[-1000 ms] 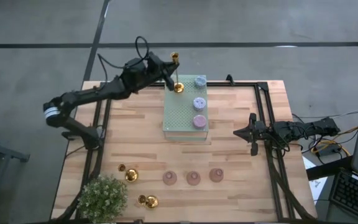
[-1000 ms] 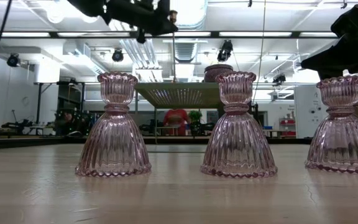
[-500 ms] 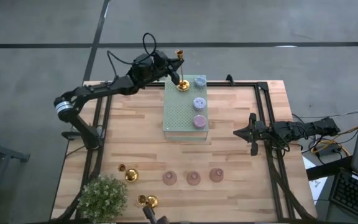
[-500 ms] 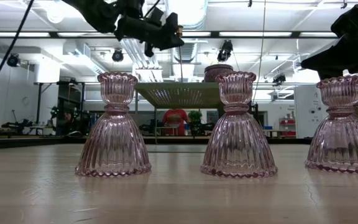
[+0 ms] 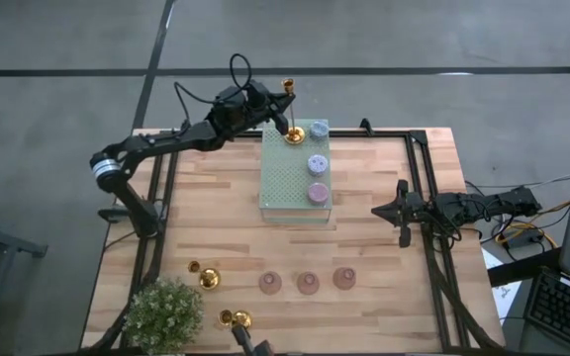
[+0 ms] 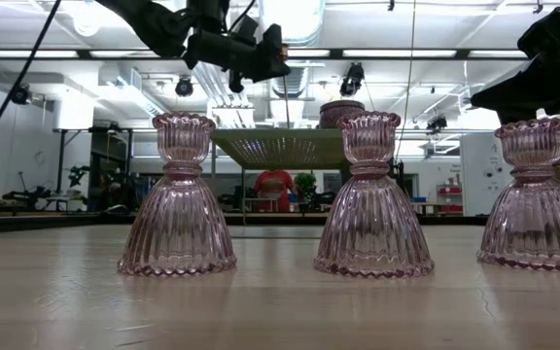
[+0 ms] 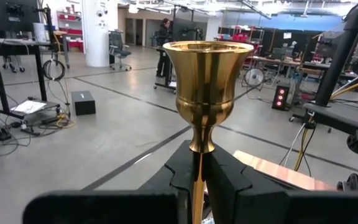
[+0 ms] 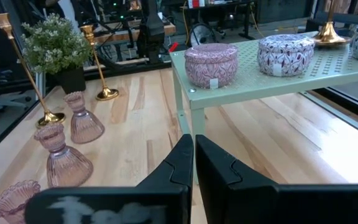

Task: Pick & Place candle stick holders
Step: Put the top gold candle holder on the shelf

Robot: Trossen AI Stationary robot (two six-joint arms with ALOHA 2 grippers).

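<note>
Two dark arms work over the wooden table (image 5: 216, 208). The pale green perforated stand (image 5: 295, 173) is at the far middle of the table, and it carries three squat round holders in a row: a blue-grey one (image 5: 320, 130) at the far end, a patterned lavender one (image 5: 317, 163) in the middle, and a pink one (image 5: 317, 192) at the near end. The left gripper (image 5: 283, 117) reaches over the far left corner of this stand, with its fingers pressed tight on the slim stem of a gold candle stick holder (image 5: 292, 129), which stands upright with its round base at the stand's top, beside the blue-grey holder. The bushy potted plant (image 5: 163, 313) is at the near left corner of the table. Three pinkish ribbed glass holders (image 5: 308, 283) stand in a line near the front edge. Two more gold holders (image 5: 207, 278) are between the plant and the glass ones. The right gripper (image 5: 396, 210) waits at the right side of the table, its fingers pressed together and holding nothing.
</note>
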